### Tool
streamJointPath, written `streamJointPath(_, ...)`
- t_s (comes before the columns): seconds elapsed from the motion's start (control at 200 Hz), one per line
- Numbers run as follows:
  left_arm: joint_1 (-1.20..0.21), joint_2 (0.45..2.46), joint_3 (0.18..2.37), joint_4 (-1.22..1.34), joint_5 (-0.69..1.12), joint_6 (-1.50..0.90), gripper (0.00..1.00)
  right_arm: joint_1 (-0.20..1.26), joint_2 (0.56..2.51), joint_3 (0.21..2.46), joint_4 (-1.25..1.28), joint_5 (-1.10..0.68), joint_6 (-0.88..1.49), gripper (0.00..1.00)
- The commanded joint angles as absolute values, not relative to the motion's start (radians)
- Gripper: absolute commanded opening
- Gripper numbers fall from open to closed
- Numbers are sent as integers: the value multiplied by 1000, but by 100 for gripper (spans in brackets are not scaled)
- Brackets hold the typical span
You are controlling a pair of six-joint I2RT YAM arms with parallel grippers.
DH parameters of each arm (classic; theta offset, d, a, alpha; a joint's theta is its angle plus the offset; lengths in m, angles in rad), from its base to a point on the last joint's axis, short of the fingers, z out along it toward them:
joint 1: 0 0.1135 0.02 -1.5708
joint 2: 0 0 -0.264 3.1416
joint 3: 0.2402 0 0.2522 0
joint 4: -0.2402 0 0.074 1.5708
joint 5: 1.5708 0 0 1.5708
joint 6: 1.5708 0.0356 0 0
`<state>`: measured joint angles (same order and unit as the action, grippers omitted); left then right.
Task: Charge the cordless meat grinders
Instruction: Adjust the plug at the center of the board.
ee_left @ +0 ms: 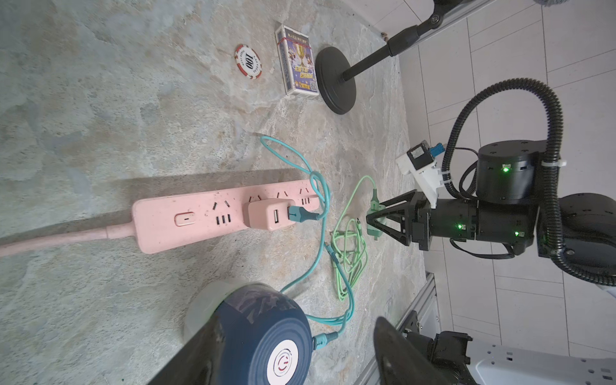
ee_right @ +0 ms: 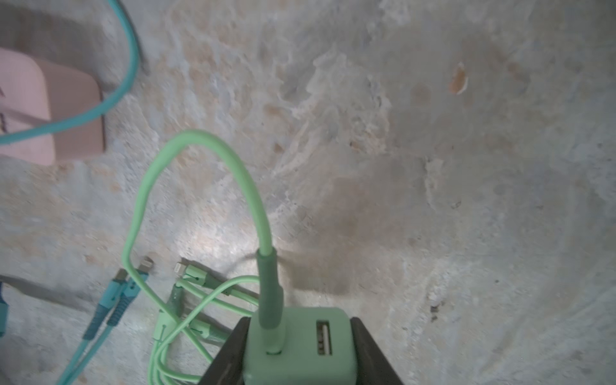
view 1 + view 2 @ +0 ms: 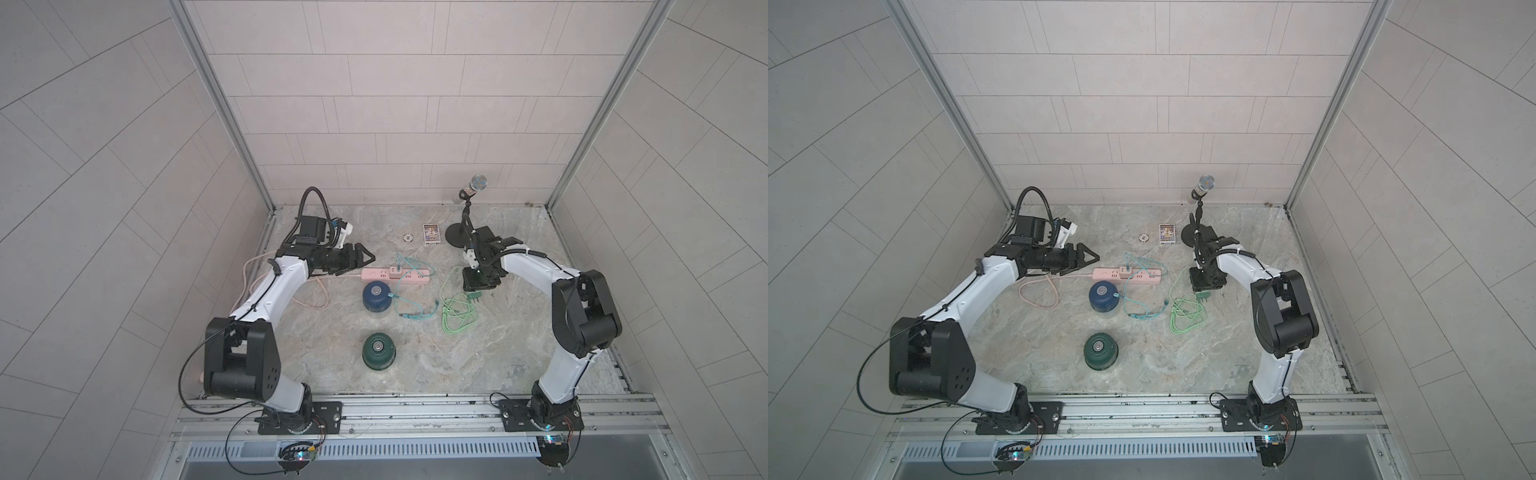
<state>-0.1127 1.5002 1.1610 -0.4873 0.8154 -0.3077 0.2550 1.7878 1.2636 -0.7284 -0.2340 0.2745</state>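
Note:
In both top views the dark blue grinder [image 3: 376, 296] [image 3: 1104, 295] stands just in front of a pink power strip [image 3: 395, 274] [image 3: 1126, 274]. A teal cable [image 1: 320, 233] runs from its side to a pink adapter [image 1: 270, 215] on the strip. The dark green grinder [image 3: 378, 351] [image 3: 1100, 350] stands alone nearer the front, with no cable on it. My left gripper [image 3: 361, 264] hovers open over the strip's left end, holding nothing. My right gripper [image 2: 298, 325] is shut on a green charger adapter [image 2: 300, 346], low over the table to the right of the strip [image 3: 478, 291]. The adapter's green cable [image 3: 457, 311] lies in a loose heap.
A microphone stand with a black round base [image 3: 457, 235] is at the back right, close behind my right arm. A card box [image 3: 431, 234] and a poker chip [image 3: 408, 237] lie behind the strip. The strip's pink cord [image 3: 316, 291] loops under my left arm.

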Motion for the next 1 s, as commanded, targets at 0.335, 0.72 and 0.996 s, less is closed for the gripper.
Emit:
streamJointPath(0.335, -250, 1567, 1276, -491, 829, -311, 73, 238, 1822, 1167, -651, -410, 585, 32)
streamJointPath(0.72, -268, 1574, 1287, -508, 818, -312, 72, 191, 1825, 1286, -846, -460, 217, 64)
streamJointPath(0.996, -269, 1583, 1296, -530, 826, -299, 72, 181, 1927, 1383, -907, -512, -57, 62)
